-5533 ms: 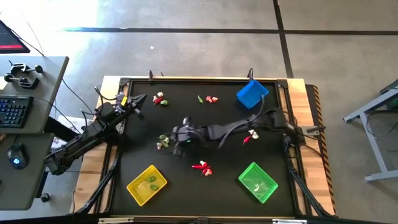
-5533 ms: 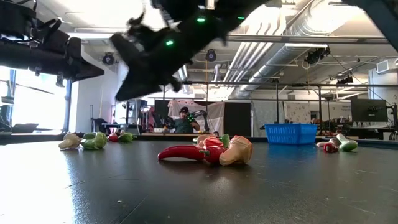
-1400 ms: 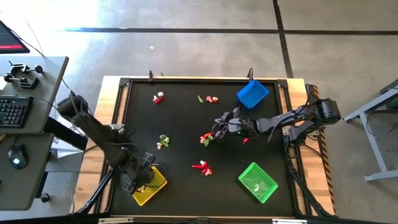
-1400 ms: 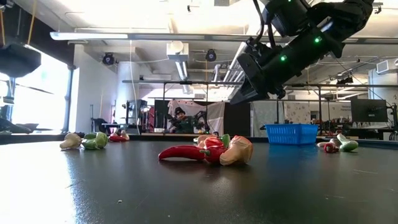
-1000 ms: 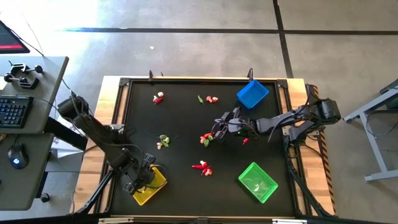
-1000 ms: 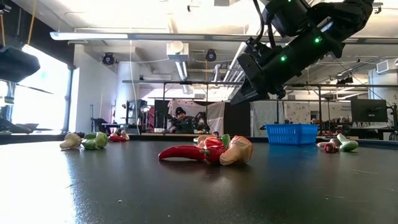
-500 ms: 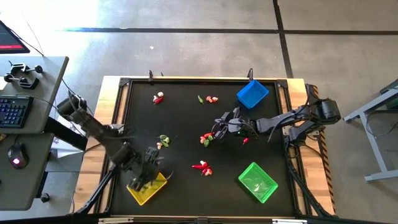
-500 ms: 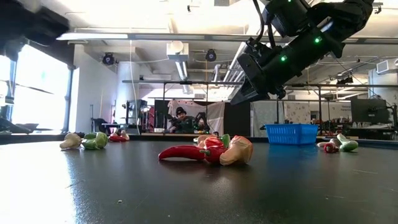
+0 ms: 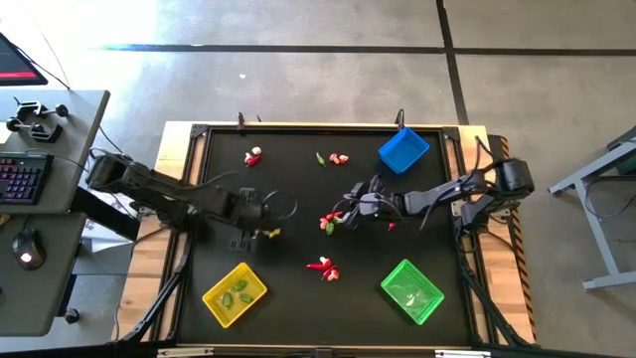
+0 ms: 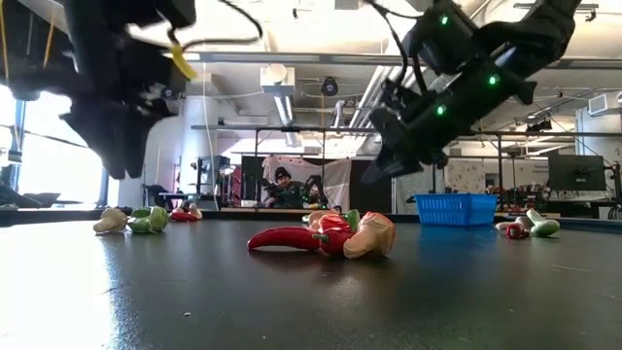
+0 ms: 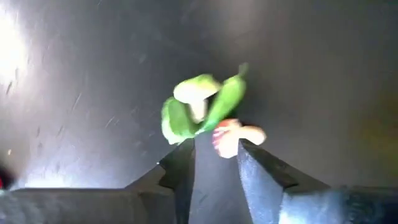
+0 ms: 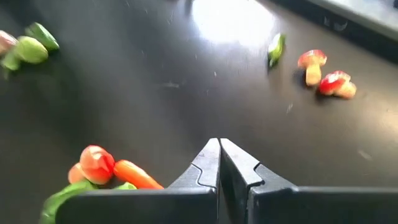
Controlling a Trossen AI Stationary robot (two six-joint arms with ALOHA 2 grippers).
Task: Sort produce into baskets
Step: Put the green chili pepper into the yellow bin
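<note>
Three baskets sit on the black table [image 9: 298, 298]: a yellow basket [image 9: 235, 294] at the near left with three green pods inside, a green basket [image 9: 411, 290] at the near right, and a blue basket [image 9: 402, 149] at the far right edge. Loose produce lies in six small groups between them: a red chili and pale bulb cluster [image 9: 322, 267] nearest the front, a green-and-pink cluster [image 11: 202, 115] under the left arm, a red-and-green pile [image 9: 329, 223] at centre, one group partly hidden under the right arm, and at the far edge a red-capped piece [image 9: 253, 156] and a pod-and-mushroom group [image 9: 333, 158].

The left gripper [image 9: 260, 225] hangs over the left-centre of the table, its fingers [image 11: 258, 171] spread with nothing between them, poised just above the green-and-pink cluster. The right gripper [image 9: 348, 213] reaches to mid-table, fingers pressed together, just beside the central pile.

The table stands on a grey concrete floor [image 9: 328, 80]; a desk with a keyboard [image 9: 22, 181] and mouse is at the left.

Only the level view shows the workshop beyond: ceiling ducts, benches, and a seated person [image 10: 283, 187] far behind. Both wrist views show the pale-pink bulb beside the green pods.
</note>
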